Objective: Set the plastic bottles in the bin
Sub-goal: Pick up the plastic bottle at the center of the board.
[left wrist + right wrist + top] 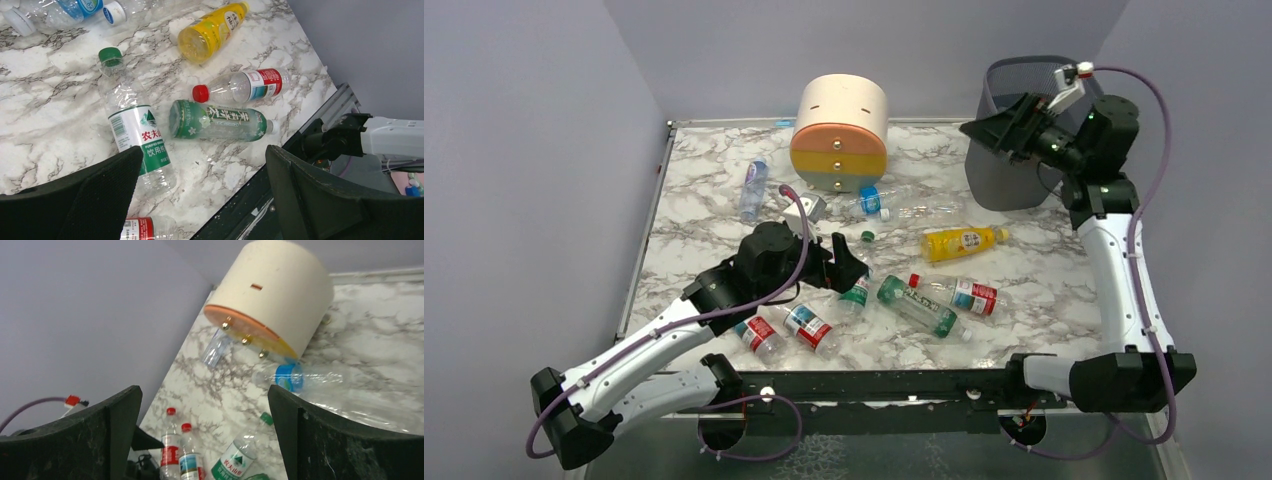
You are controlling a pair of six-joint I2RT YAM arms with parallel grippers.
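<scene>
Bottles (921, 305) lie scattered on bench (1044, 268), mostly in front of drawer unit (839, 125) at rear centre; bin (999, 175) stands rear right.

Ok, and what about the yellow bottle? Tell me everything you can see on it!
The yellow bottle lies on its side on the marble table, a little way from the mesh bin. It looks like see-through plastic, yellow all the way along, with a pale label round its middle and a yellow cap pointing right in the top view. Only the table seems to touch it.
</scene>
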